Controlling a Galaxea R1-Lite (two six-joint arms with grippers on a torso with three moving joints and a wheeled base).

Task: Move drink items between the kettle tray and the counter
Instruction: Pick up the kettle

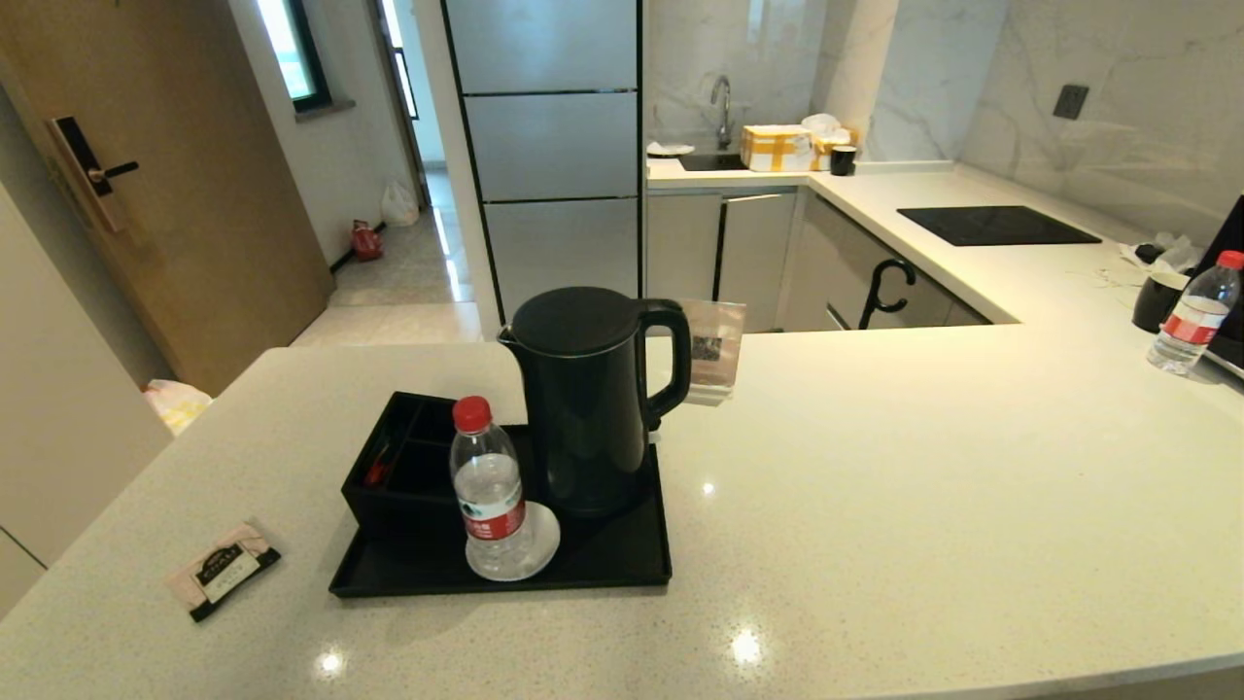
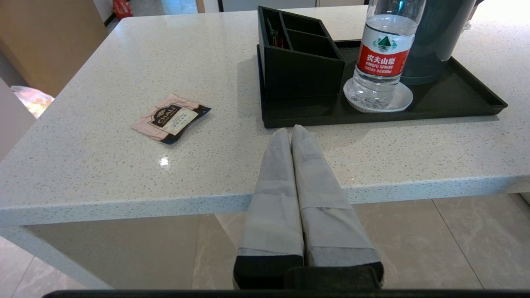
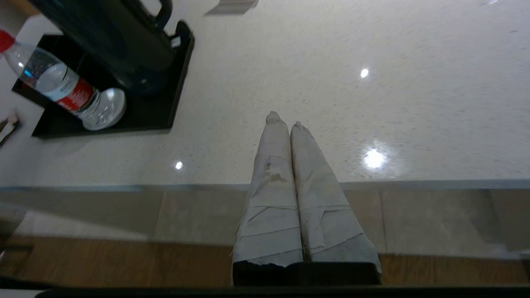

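Tea sachet (image 1: pixel 223 570) at lower left of the head view, flat on the counter (image 1: pixel 875 506), well apart from the tray (image 1: pixel 622 569); thin, light, crinkly, best pinched by one raised edge since little stood proud of the glossy stone. Left gripper (image 2: pixel 290 131) seen only in its own wrist view, taped fingers pressed together on nothing, tips low by the counter's near edge just short of the tray rim, sachet (image 2: pixel 170 118) off toward the left of that frame. Further right, centre frame: divided box (image 1: pixel 398 467) at the tray's left end, then a water bottle (image 1: pixel 489 491) on a white coaster (image 1: pixel 544 544), then the kettle (image 1: pixel 583 399) upright on the tray. Kettle judged rigid, smooth-walled, heavier if filled; loop handle (image 1: pixel 673 360), facing the frame's right, the sensible hold, with a straight lift off its base. Card stand (image 1: pixel 714 355) just behind the handle. Right gripper (image 3: pixel 283 122) likewise closed and empty, over bare counter to the right of the tray (image 3: pixel 174 103), kettle (image 3: pixel 120 37) at upper left of its view.
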